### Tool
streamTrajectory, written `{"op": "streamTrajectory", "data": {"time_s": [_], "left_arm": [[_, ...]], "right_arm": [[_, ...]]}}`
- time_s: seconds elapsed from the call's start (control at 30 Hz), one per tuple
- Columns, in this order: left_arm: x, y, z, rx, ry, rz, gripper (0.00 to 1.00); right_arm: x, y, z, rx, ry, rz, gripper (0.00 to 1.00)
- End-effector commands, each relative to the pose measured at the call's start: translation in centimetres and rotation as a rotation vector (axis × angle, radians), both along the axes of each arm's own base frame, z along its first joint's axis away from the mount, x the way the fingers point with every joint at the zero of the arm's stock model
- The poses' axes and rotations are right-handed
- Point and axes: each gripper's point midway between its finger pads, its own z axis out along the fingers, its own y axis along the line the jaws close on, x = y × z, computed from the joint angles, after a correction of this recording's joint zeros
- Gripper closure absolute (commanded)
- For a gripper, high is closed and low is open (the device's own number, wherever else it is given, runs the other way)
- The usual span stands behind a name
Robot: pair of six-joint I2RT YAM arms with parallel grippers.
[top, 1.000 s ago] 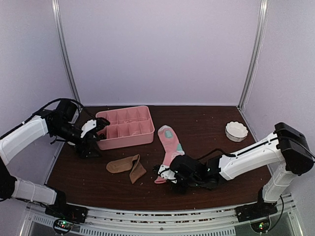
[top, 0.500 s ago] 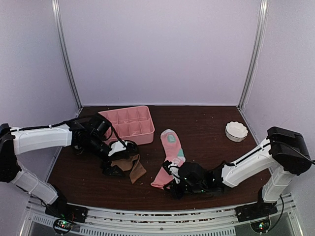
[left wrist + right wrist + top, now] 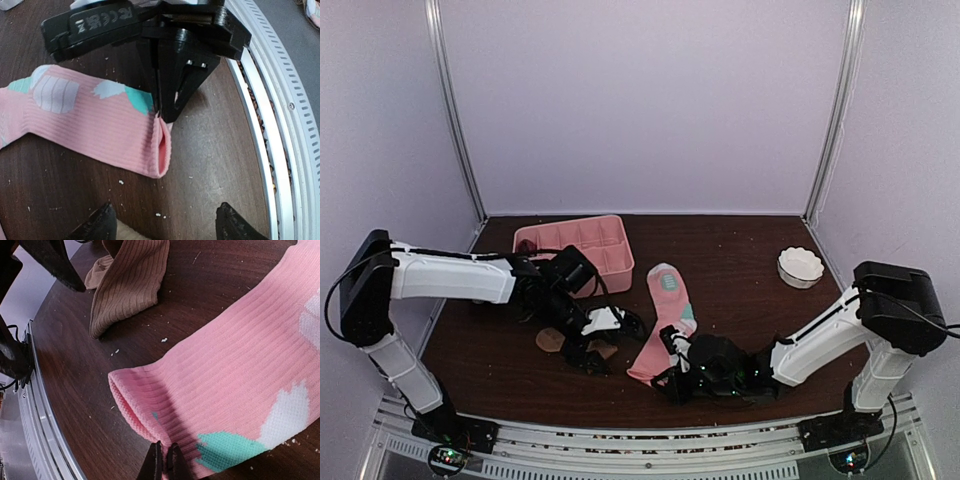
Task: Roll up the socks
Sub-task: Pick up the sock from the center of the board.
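The right pincer [image 3: 162, 462] is closed on the cuff edge of the pink sock [image 3: 240, 385], at the lower middle of the top view; from there the sock's long axis runs up the frame. The left pincer [image 3: 170, 227] is closing over the tan sock [image 3: 550, 340], lying left of the pink one, so each arm is nearest one sock. One pink sock, one tan sock, one tray [image 3: 616, 272] and one bowl [image 3: 800, 267] are counted.

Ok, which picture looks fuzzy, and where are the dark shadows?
Top external: sharp and evenly lit, with only soft shadows on the table. Left wrist: the right gripper looms big and dark, close to the lens; the pink sock is crisp. Right wrist: the ribs are sharp and a shadow crosses the sock's cuff; the dark shape at top left looks blurry.
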Motion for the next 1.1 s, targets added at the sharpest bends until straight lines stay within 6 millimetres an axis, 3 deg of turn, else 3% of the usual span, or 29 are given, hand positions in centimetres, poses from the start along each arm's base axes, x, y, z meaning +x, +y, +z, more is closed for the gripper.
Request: {"op": "streamTrajectory", "data": {"time_s": [0.0,0.33,0.47,0.77,0.9,1.07], "left_arm": [[-0.2,-2.7,0.3,-0.052,-0.029,-0.053,0.33],[-0.7,-5.5,-1.2,-0.059,-0.003,-0.093,0.48],[-0.7,-5.4,-2.5,-0.040,0.002,-0.091,0.56],[-0.6,-5.7,-4.2,-0.038,0.031,-0.074,0.60],[-0.9,-5.4,-4.9,-0.011,0.042,-0.084,0.67],[-1.3,-4.6,-5.5,0.013,0.055,-0.080,0.68]], "right_arm": [[-0.7,-1.3,-1.9,-0.055,0.041,-0.007,1.00],[-0.8,-1.9,-1.8,-0.073,0.038,0.007,0.96],[-0.8,-1.7,-1.7,-0.080,0.034,0.022,0.96],[-0.5,-1.4,-1.1,-0.066,0.035,0.029,0.93],[-0.2,-1.2,-0.9,-0.063,0.030,0.025,0.92],[-0.1,-0.9,-0.4,-0.058,0.023,0.027,0.92]]}}
